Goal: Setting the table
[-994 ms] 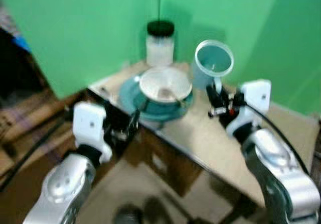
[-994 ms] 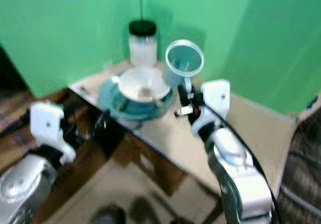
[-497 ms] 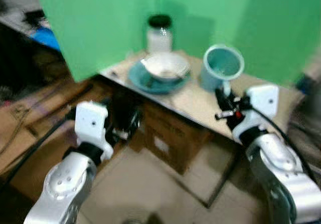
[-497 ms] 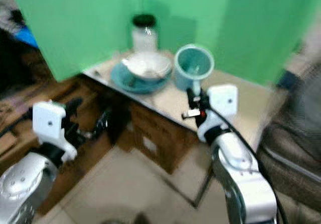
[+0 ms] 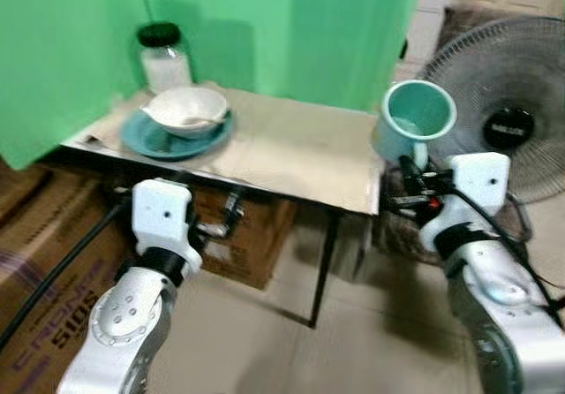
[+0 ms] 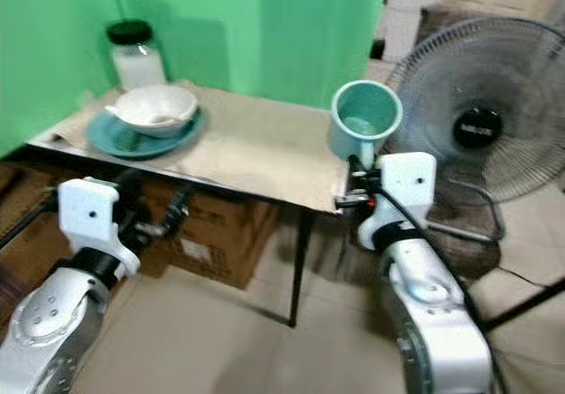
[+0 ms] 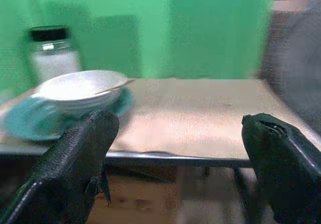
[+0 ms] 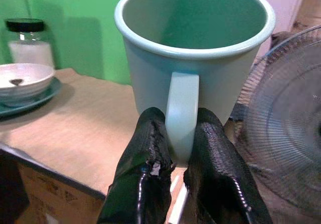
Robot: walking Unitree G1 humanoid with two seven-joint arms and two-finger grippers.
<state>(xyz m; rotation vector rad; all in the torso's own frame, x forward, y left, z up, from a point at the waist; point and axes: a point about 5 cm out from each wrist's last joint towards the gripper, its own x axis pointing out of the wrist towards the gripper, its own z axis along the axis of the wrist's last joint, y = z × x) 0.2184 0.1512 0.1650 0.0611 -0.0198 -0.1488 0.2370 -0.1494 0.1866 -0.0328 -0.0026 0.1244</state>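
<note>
My right gripper point(image 8: 179, 133) is shut on the handle of a teal mug point(image 5: 417, 120), holding it upright off the right end of the small table point(image 5: 300, 151), well above the level of its top. At the table's far left a white bowl point(image 5: 185, 107) with a spoon in it sits on a teal plate point(image 5: 141, 138). A glass jar point(image 5: 161, 54) with a black lid stands behind them. My left gripper point(image 7: 175, 133) is open with nothing between its fingers, above and in front of the table's front edge point(image 7: 165, 158).
A standing fan point(image 5: 508, 116) is right behind the mug on the right. Cardboard boxes point(image 5: 35, 261) sit on the floor at the left and under the table. A green backdrop point(image 5: 291, 23) stands behind the table. Tiled floor point(image 5: 291, 350) lies in front.
The whole view has swung right and drawn back: the table now lies farther off and to the left, and the fan has come into view. The mug stays in my right gripper.
</note>
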